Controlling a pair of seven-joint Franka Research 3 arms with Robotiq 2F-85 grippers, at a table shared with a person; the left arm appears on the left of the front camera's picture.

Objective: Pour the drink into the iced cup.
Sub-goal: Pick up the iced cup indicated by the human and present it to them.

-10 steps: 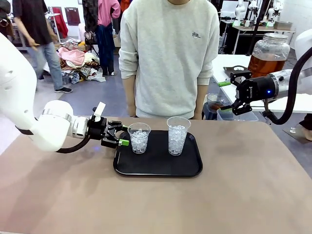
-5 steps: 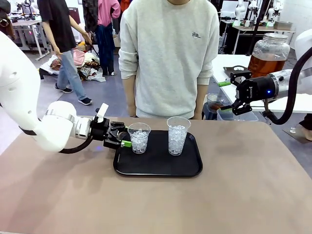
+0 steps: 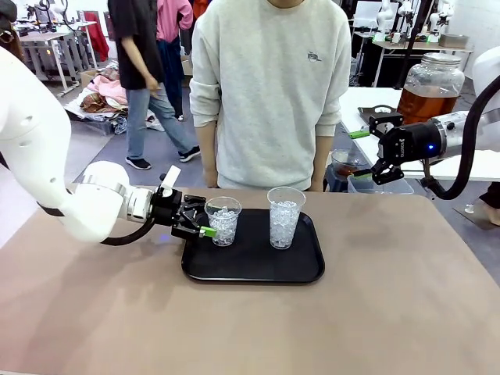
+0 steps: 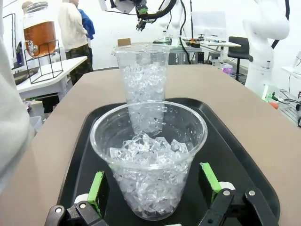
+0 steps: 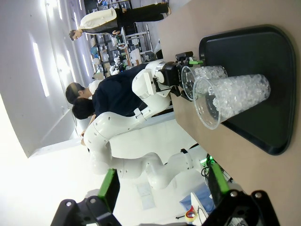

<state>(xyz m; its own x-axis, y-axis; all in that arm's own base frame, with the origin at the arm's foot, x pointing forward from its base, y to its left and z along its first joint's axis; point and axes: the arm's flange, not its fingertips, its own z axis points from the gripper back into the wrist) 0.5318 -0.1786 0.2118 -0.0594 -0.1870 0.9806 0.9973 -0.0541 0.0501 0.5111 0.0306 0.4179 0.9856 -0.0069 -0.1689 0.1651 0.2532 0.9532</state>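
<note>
Amber drink (image 3: 422, 105) sits in its glass dispenser jar (image 3: 432, 74) on a side table beyond the worktop (image 3: 391, 297); left fingers (image 4: 98, 187) are spread either side of the nearer iced cup (image 4: 148, 155) on the black tray (image 3: 258, 269), not touching it; right fingers (image 3: 358, 133) are released and empty near the jar.

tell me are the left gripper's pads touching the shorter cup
Apart. The left wrist view shows the shorter cup between the left gripper's open green pads, with a strip of dark tray visible on each side.
</note>
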